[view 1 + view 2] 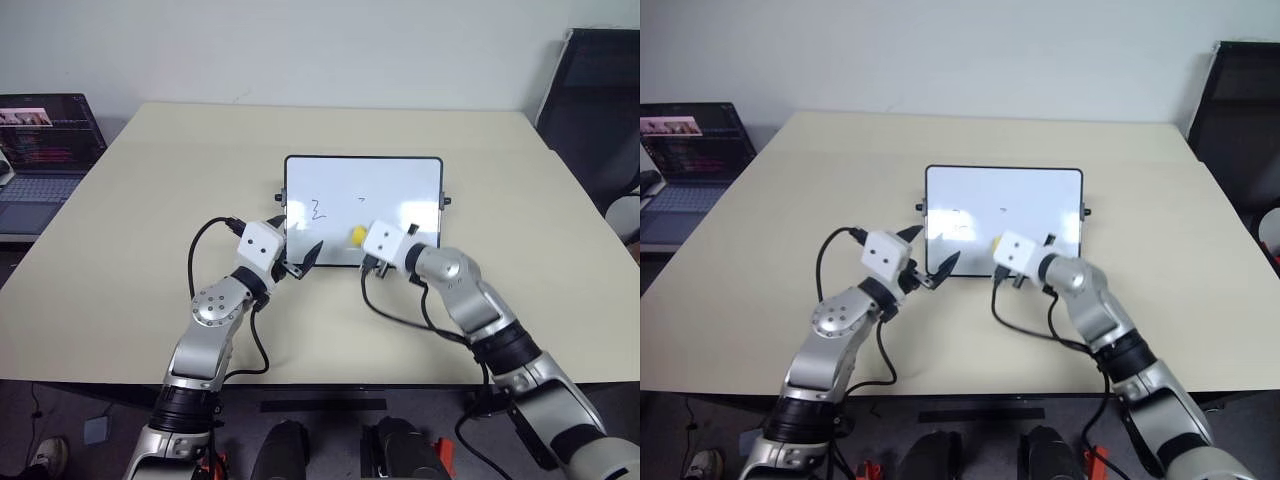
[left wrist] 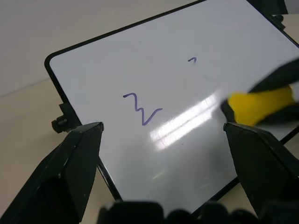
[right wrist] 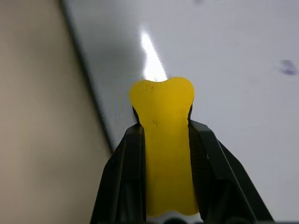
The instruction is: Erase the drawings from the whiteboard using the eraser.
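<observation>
Eraser (image 1: 357,235) is clamped in the right gripper (image 3: 166,140) jaws, over whiteboard's (image 1: 400,175) near edge. Squiggle (image 1: 318,210) lies toward the left gripper (image 1: 300,262), jaws spread, empty.

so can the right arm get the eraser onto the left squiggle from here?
Probably yes. The right gripper holds the eraser over the whiteboard, and bare board lies between it and the squiggle; the left gripper sits at the near edge.

A wide beige bench (image 1: 150,200) stands before a plain white wall (image 1: 300,50). An open laptop (image 1: 40,150) sits left, a black chair (image 1: 600,110) right.
</observation>
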`<state>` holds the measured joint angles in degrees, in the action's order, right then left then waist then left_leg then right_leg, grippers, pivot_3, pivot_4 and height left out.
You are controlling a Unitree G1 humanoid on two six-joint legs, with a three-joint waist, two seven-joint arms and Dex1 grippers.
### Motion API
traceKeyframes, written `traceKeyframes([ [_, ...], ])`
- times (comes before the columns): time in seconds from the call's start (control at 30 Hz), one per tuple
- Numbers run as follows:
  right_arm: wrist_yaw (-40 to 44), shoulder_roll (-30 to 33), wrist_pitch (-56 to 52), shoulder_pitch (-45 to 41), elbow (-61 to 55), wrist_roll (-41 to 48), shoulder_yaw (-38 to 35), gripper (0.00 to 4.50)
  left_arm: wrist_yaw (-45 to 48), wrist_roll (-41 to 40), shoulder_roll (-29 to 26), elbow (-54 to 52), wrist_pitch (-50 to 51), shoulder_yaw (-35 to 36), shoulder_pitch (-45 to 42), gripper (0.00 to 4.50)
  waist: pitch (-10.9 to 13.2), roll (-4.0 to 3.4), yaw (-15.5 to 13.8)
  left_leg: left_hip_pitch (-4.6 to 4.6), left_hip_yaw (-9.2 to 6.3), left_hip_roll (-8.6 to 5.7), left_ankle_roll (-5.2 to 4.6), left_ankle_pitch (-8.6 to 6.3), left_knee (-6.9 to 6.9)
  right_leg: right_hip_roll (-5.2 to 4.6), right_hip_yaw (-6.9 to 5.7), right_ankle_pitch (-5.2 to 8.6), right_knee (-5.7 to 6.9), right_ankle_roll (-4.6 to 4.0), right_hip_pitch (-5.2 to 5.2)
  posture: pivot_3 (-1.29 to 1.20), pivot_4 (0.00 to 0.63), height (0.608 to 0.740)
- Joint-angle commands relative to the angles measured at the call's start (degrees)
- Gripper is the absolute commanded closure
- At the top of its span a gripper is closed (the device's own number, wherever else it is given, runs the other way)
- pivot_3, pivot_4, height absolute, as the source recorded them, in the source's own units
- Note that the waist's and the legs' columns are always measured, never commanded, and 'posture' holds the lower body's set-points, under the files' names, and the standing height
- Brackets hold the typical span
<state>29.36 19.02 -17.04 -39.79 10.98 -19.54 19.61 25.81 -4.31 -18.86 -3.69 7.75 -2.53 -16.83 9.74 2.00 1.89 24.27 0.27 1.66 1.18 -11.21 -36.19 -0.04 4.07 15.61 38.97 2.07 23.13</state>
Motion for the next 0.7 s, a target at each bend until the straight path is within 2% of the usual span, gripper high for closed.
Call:
traceKeyframes([
  [0.03,-4.61,-0.62,3.04,-5.54,3.14,1.17,-4.56,3.55,0.29,0.03,-0.02,0.11,-2.25,0.14,-1.13,0.00,0.00,0.00,0.00,0.01,0.02,0.00,0.00,0.00,0.02,0.00,0.00,0.00,-0.01,-0.01,0.01,0.00,0.150,0.740],
  [0.33,-6.06,-1.41,6.62,-12.78,14.50,-0.14,-3.43,3.55,0.07,0.10,0.34,0.16,-2.66,-0.16,-1.28,0.00,0.01,-0.02,0.03,0.15,0.01,0.01,0.09,-0.09,0.20,-0.02,-0.03,0.02,-0.10,-0.06,0.13,0.00,0.150,0.740],
  [0.7,-0.63,-1.11,3.93,-6.49,9.96,-2.13,1.41,3.55,-0.97,0.11,0.20,-1.78,-1.83,0.27,-0.13,0.00,-0.02,-0.01,0.09,0.06,-0.01,0.02,0.08,-0.07,0.10,0.00,-0.02,0.02,-0.01,-0.06,0.05,0.00,0.150,0.740],
])
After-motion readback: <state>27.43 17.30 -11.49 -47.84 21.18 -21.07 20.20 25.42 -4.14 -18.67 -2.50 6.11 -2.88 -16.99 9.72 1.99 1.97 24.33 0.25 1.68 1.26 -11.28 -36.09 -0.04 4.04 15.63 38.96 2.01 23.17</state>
